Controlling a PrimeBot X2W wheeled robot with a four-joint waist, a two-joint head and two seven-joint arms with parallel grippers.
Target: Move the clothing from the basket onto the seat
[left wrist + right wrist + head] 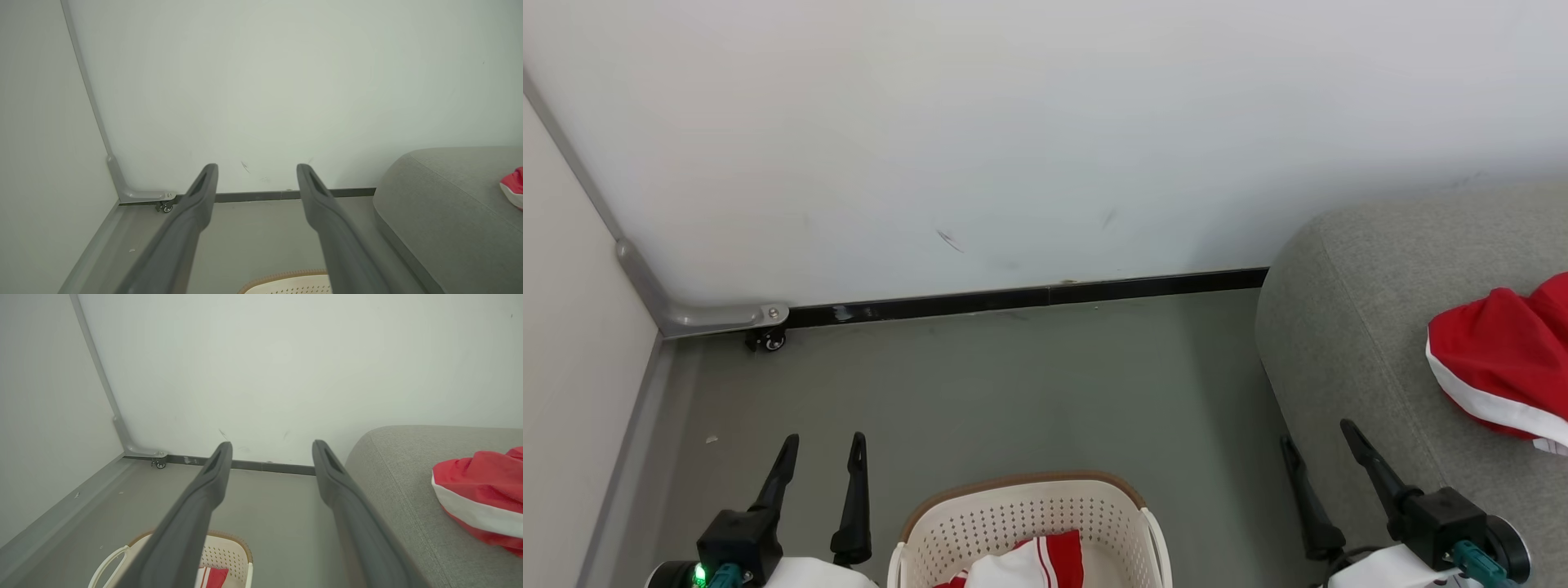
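A pale wall and grey floor (1029, 384) stand behind the basket (1013, 523), in which one red-and-white garment (1045, 563) is seen. A second garment (1494, 359) is laid on the sofa (1339, 327). The left gripper (823, 445) and right gripper (1316, 433) are held spread and empty. If it is pinched shallowly, the cloth could be snagged on the rim or dropped short of the sofa's rounded edge, which lies just beside the right gripper. Open floor is offered between basket and sofa.

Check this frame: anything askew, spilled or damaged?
Nothing spilled or broken. Only oddity: dark scuff marks on the wall above the skirting. The white-banded garment lies crumpled on the sofa; the other garment sits in the basket. The left hand and right hand are open, empty.
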